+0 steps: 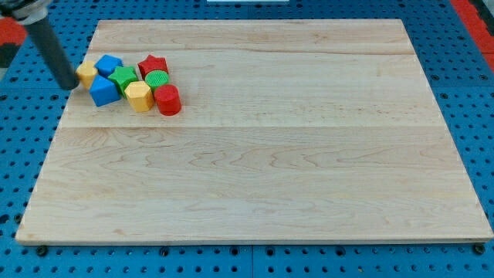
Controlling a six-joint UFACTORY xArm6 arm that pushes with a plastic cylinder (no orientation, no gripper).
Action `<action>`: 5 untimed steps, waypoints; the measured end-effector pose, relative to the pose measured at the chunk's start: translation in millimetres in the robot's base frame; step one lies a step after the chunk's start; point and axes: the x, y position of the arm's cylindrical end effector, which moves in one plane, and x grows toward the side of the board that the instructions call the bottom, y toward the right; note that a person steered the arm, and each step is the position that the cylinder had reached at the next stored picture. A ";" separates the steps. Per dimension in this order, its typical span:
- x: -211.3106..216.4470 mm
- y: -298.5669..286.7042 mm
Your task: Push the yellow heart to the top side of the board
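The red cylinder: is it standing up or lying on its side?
Upright: the red cylinder shows its round flat top facing up, at the cluster's lower right edge on the board.

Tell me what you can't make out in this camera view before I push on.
- Yellow heart block: my tip and dark rod cover its left side; its shape is unconfirmed.
- Contact between tip and yellow block: cannot tell.
- Rod's upper part and the arm: cut off by the view's top-left corner.
- Green star-like block: hemmed in by the blue blocks; outline unclear.
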 end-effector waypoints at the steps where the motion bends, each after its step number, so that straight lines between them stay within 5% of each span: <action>1: -20.1 26.9; 5: -76.1 70.3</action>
